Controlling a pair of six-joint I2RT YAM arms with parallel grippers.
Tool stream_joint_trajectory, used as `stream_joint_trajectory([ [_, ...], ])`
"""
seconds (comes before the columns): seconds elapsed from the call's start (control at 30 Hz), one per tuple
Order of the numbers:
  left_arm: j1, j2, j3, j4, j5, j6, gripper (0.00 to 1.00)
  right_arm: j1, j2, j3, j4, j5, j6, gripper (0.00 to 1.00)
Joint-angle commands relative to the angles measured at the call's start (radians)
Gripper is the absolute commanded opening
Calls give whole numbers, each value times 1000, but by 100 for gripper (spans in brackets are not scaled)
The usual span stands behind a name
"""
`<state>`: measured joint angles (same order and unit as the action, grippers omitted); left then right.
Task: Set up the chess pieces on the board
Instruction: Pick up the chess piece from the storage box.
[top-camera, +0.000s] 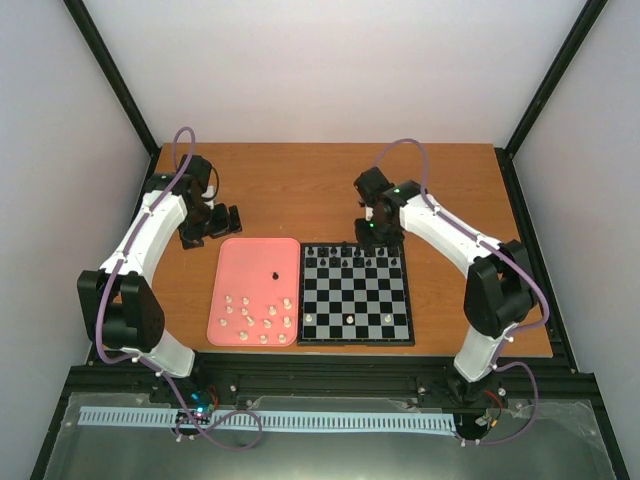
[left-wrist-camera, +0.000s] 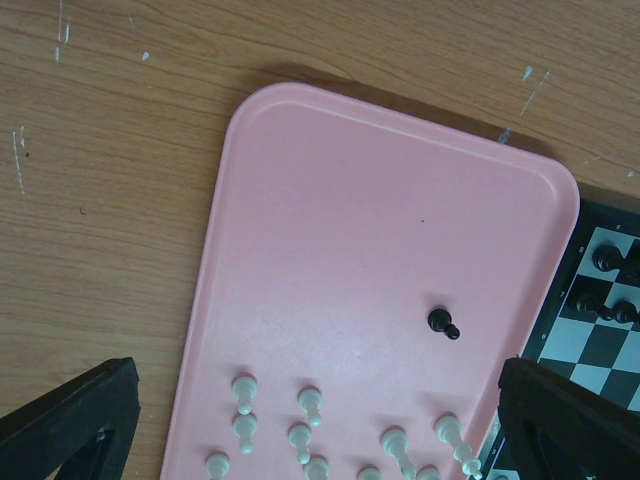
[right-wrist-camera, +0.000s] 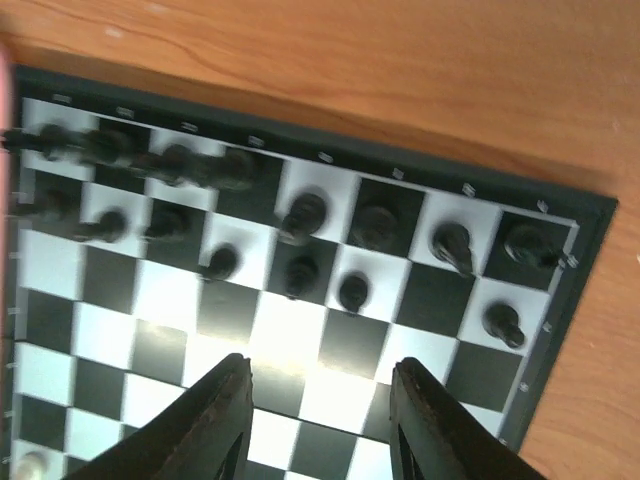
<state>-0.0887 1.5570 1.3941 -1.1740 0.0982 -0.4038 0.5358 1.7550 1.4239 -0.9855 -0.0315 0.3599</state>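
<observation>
The chequered board (top-camera: 356, 322) lies right of centre, with several black pieces (top-camera: 345, 258) along its far rows and three white pieces (top-camera: 349, 318) near its front. One black piece (top-camera: 275, 274) lies on the pink tray (top-camera: 232, 258), also in the left wrist view (left-wrist-camera: 443, 324), among several white pieces (top-camera: 262, 316). My left gripper (top-camera: 208, 227) is open and empty, left of the tray's far corner. My right gripper (top-camera: 378, 234) is open and empty above the board's far rows (right-wrist-camera: 300, 240); its fingers (right-wrist-camera: 425, 420) frame bare squares.
The tray's rim (left-wrist-camera: 215, 250) runs down the left wrist view, with wooden table (left-wrist-camera: 100, 200) to its left. The board's edge (left-wrist-camera: 600, 330) abuts the tray on the right. Black frame posts stand at the table's far corners.
</observation>
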Motion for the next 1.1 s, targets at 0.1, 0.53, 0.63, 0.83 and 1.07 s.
stream_joint_trajectory([
  [0.1,8,-16,27,1,0,14,100,193,77,246,-31,-21,-8,44],
  [0.53,8,-40,16,-13,-17,11,100,371,444,549,25,-201,-58,47],
  [0.63,9,-42,9,-13,-16,8,100,372,481,566,22,-212,-66,47],
  [0.83,9,-39,6,-10,-14,5,100,381,543,608,15,-234,-81,46],
  [1.07,8,-35,8,-10,-19,4,100,381,615,667,-12,-235,-81,41],
])
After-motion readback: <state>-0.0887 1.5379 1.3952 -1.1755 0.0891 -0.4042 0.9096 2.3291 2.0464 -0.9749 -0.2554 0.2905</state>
